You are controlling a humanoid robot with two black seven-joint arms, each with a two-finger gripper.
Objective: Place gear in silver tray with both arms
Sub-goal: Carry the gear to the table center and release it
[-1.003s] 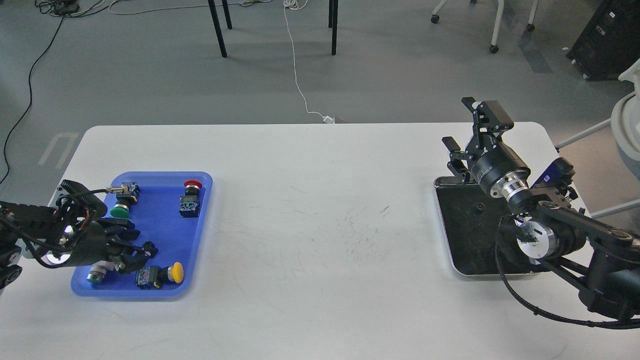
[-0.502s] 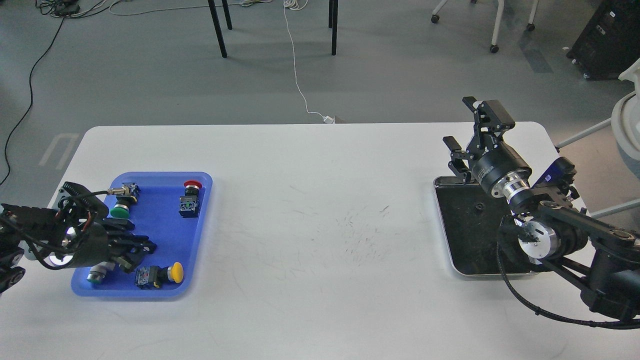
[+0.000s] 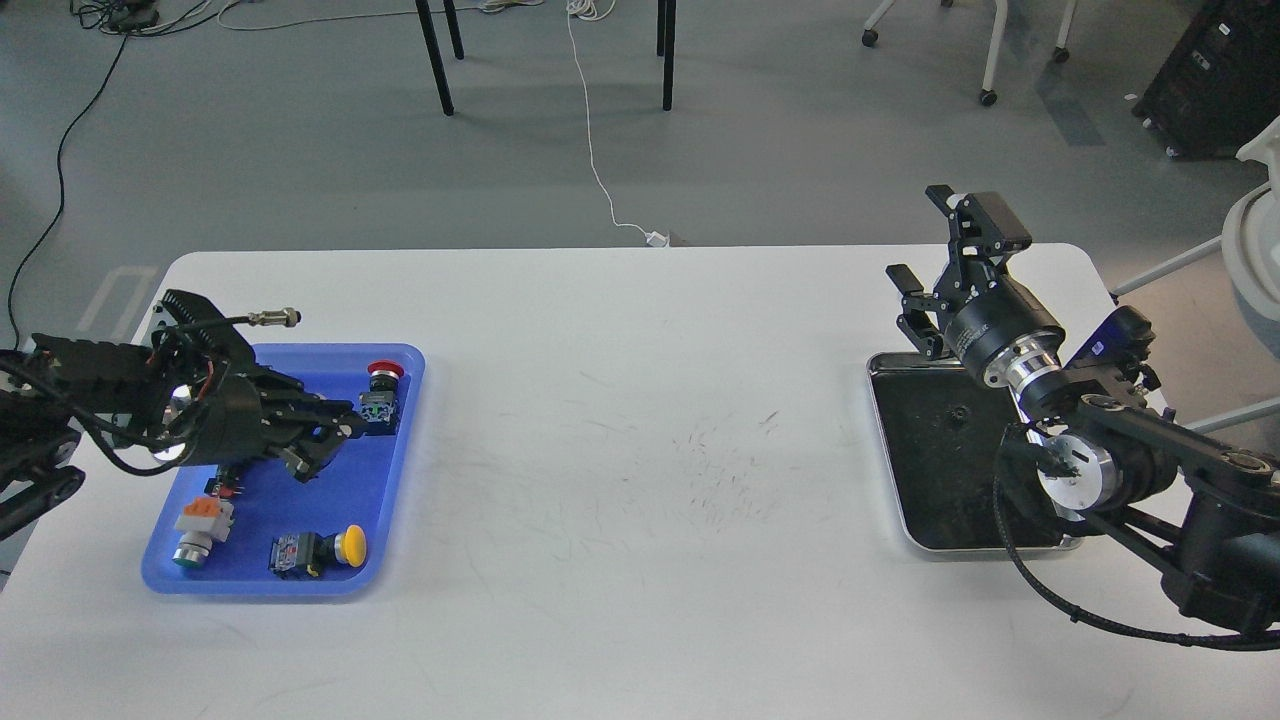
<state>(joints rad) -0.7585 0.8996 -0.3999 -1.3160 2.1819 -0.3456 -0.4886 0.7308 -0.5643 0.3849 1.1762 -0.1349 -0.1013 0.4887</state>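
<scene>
Near left: blue tray (image 3: 400, 500) holds the push-button parts, a staging bin. Left gripper (image 3: 335, 440) hangs low over its middle, fingers dark and bunched; can't tell if spread or pinching anything.

Near right: silver tray (image 3: 885, 450) sits within the right arm's reach as the drop-off. Small gear (image 3: 958, 412) already lies on its dark bottom, far-left part.

Farther right: right gripper (image 3: 935, 245) is raised past the tray's far edge, fingers spread, empty. Gear lies below and nearer than it, well apart.
</scene>
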